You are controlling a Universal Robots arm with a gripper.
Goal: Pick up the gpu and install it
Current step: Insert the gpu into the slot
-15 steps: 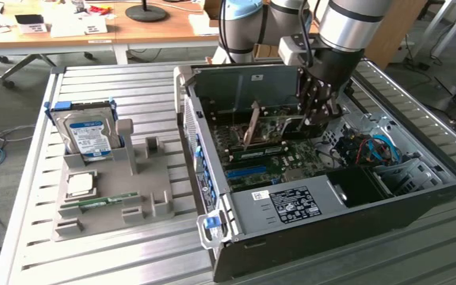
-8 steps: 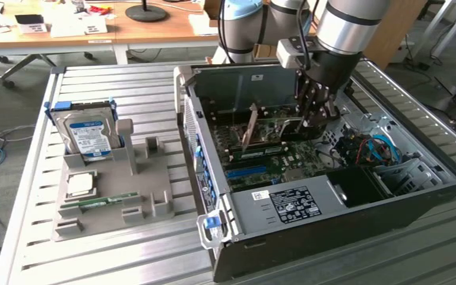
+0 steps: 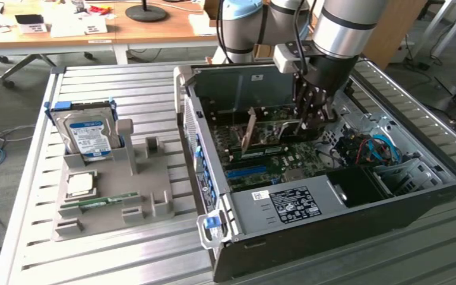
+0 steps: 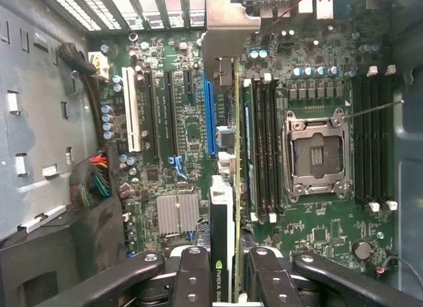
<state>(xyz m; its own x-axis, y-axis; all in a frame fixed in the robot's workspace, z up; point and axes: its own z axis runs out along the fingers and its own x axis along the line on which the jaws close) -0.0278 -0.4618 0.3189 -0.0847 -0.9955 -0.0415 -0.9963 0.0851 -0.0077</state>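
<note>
Plainly, the black-fingered pincer (image 3: pixel 311 119) on the silver arm hangs inside the open black computer case (image 3: pixel 347 237), in the upper middle of the exterior view. It is pinching the gpu (image 4: pixel 223 221), a thin green card with a dark face and silver end bracket, held edge-on over the green motherboard (image 4: pixel 317 234), just beside the long blue slot (image 4: pixel 209 115). Whether its edge has reached a slot I cannot tell. A slight tilt or offset could land the contacts beside the slot or snag the bracket on the case's rear wall, and pressing on could then bend the card.
</note>
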